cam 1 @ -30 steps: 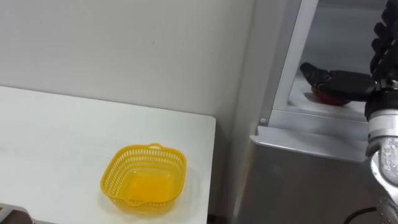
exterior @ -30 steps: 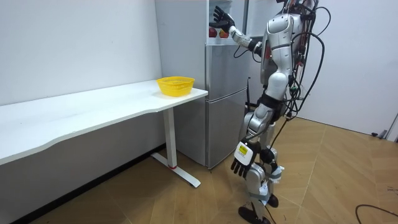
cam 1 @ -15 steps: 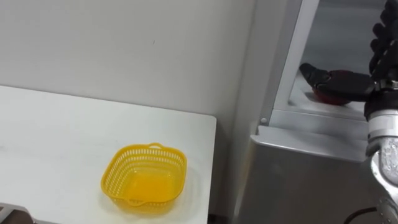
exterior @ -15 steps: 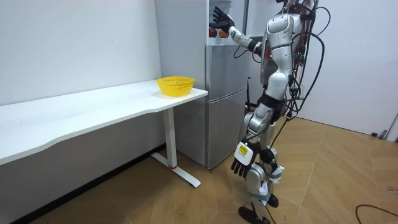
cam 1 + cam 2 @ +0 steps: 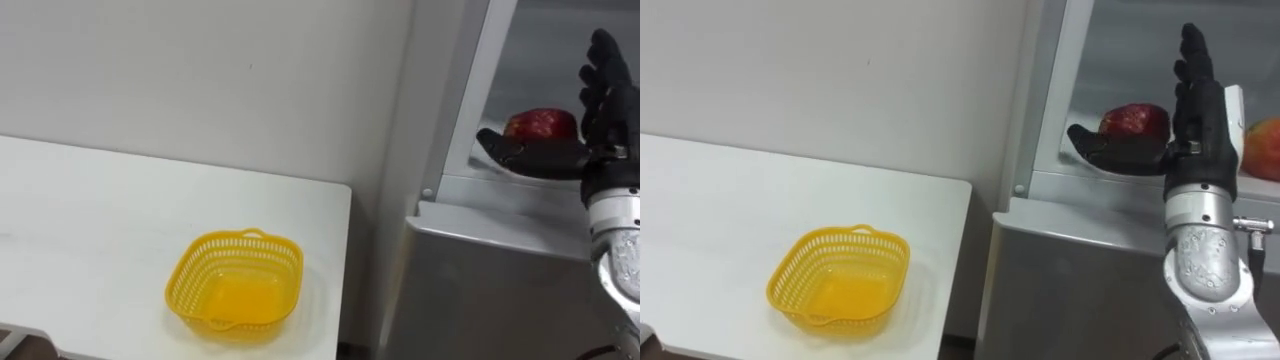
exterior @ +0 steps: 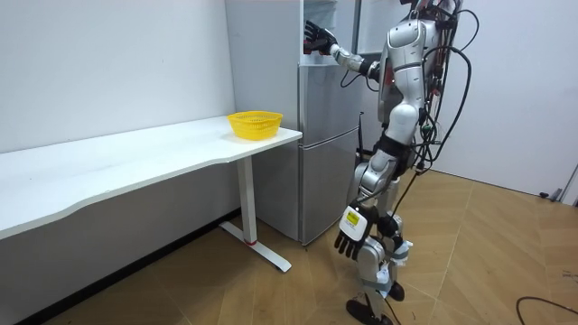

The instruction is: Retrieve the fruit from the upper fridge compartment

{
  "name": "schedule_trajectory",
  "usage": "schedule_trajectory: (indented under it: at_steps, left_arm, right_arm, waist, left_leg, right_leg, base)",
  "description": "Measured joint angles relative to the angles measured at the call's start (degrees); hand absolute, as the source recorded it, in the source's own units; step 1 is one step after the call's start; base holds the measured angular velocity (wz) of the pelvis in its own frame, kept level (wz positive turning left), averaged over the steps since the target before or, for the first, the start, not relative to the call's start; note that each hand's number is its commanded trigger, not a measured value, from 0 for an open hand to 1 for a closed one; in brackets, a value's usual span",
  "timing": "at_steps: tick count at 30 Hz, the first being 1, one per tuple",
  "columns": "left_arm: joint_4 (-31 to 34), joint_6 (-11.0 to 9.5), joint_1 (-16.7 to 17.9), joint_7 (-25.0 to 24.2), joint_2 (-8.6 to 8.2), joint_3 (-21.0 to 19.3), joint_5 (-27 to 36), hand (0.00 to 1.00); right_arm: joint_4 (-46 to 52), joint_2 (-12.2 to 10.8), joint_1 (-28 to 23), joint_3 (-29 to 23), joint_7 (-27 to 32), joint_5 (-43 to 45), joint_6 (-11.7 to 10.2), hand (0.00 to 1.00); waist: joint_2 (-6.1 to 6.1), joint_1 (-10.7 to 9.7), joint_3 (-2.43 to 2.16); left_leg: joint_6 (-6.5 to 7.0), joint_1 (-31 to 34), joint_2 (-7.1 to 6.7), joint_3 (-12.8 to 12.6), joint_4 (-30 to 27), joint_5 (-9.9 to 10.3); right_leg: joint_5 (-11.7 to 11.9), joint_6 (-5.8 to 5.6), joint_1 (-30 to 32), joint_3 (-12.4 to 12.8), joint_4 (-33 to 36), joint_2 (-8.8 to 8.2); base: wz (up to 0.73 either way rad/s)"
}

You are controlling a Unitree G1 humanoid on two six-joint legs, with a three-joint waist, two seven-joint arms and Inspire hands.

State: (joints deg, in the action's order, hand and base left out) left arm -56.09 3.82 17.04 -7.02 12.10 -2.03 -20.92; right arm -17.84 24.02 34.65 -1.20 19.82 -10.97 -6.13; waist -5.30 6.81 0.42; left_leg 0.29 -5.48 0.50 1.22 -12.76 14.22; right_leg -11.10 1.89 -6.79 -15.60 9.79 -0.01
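Black right hand (image 5: 1196, 115), silver forearm, silver-white torso, dark cables.

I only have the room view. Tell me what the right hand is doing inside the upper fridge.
Observer: The right hand is open, fingers straight up. Its thumb stretches out in front of a round red apple, with nothing curled round it.
Operator: Check for anything else in there.
Observer: A reddish-orange round fruit lies to the right of the hand, cut off by the right eye view's edge.
Operator: Confirm the basket is free.
Observer: The yellow plastic mesh basket on the white table holds nothing.
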Motion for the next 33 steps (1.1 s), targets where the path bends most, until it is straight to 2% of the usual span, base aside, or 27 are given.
schedule_trajectory:
  at_steps: [8,9,14,22,27,28,29,30,31,33]
  left_arm:
    - [0.0,0.9,0.1,-0.9,0.08,0.2,0.1,0.00]
    - [0.0,0.9,0.0,-0.9,0.17,0.3,0.2,0.00]
    - [0.1,0.9,0.0,-0.9,0.34,0.8,0.1,0.00]
    - [0.4,1.0,-0.5,-1.1,0.38,1.2,0.1,0.00]
    - [1.0,1.3,-0.7,-1.5,0.40,1.1,0.1,0.00]
    - [1.0,1.4,-0.8,-1.5,0.41,1.1,0.1,0.00]
    - [1.0,1.8,-0.9,-1.5,0.44,1.1,0.1,0.00]
    - [1.0,2.2,-0.9,-1.6,0.57,1.1,0.1,0.00]
    - [1.0,2.2,-0.9,-1.6,0.67,1.1,0.1,0.00]
    - [1.0,2.2,-0.9,-2.0,1.05,1.1,0.1,0.00]
  right_arm:
    - [-3.8,1.5,1.4,1.4,-1.2,0.0,0.1,0.00]
    - [-4.8,2.4,1.8,2.6,-1.3,0.0,0.3,0.00]
    - [-8.1,3.3,3.6,4.5,-1.3,0.0,0.6,0.00]
    - [-8.8,3.4,3.7,4.5,-2.6,0.0,0.7,0.00]
    - [-9.0,5.7,3.8,4.5,-6.1,-0.1,1.4,0.00]
    - [-9.0,6.0,3.8,4.5,-6.6,-0.1,1.7,0.15]
    - [-9.4,6.2,4.2,4.5,-7.4,-0.2,2.4,0.35]
    - [-10.5,6.2,4.9,4.5,-8.4,-0.2,2.6,0.95]
    - [-10.8,6.3,5.1,4.5,-8.8,-0.2,2.7,1.00]
    - [-11.6,6.6,5.6,4.5,-10.3,-0.3,3.1,1.00]
  waist:
    - [-0.16,0.1,-0.11]
    - [-0.27,0.1,-0.18]
    - [-0.81,0.3,-0.53]
    - [-1.04,-0.1,-0.31]
    - [-1.48,-0.2,-0.07]
    - [-1.56,-0.2,-0.09]
    - [-1.69,-0.2,-0.08]
    - [-1.82,-0.3,-0.11]
    - [-1.92,-0.3,-0.10]
    - [-2.16,-0.2,-0.16]
  left_leg:
    - [-0.06,0.1,-0.04,0.6,0.0,0.0]
    - [-0.07,0.1,-0.03,0.6,0.0,0.0]
    - [-0.08,-0.2,0.00,0.6,0.0,-0.1]
    - [-0.07,-0.1,-0.12,0.8,-0.3,-0.1]
    - [-0.01,0.7,-0.22,0.8,-0.5,-0.1]
    - [0.00,0.9,-0.24,0.8,-0.5,-0.1]
    - [0.01,0.9,-0.27,0.8,-0.6,-0.1]
    - [0.01,0.9,-0.28,0.7,-0.6,-0.1]
    - [0.01,1.0,-0.27,0.7,-0.6,-0.1]
    - [0.01,1.0,-0.25,0.6,-0.6,-0.1]
  right_leg:
    - [0.0,0.00,-0.1,-0.5,0.0,0.00]
    - [0.0,0.00,-0.1,-0.5,0.0,0.00]
    - [0.0,0.00,-0.6,-0.5,0.0,0.03]
    - [0.0,0.00,-0.8,-1.0,0.0,-0.15]
    - [0.0,-0.01,-0.3,-1.3,0.1,-0.62]
    - [0.0,-0.01,-0.2,-1.3,0.1,-0.64]
    - [0.0,-0.01,-0.1,-1.2,0.1,-0.66]
    - [0.0,0.00,0.1,-1.1,0.1,-0.65]
    - [0.0,0.00,0.2,-1.0,0.1,-0.64]
    - [0.0,0.00,0.3,-0.8,0.1,-0.59]
  base:
    - [0.04]
    - [0.00]
    - [0.00]
    - [0.00]
    - [0.02]
    - [0.00]
    - [0.00]
    - [-0.04]
    - [-0.04]
    - [-0.04]
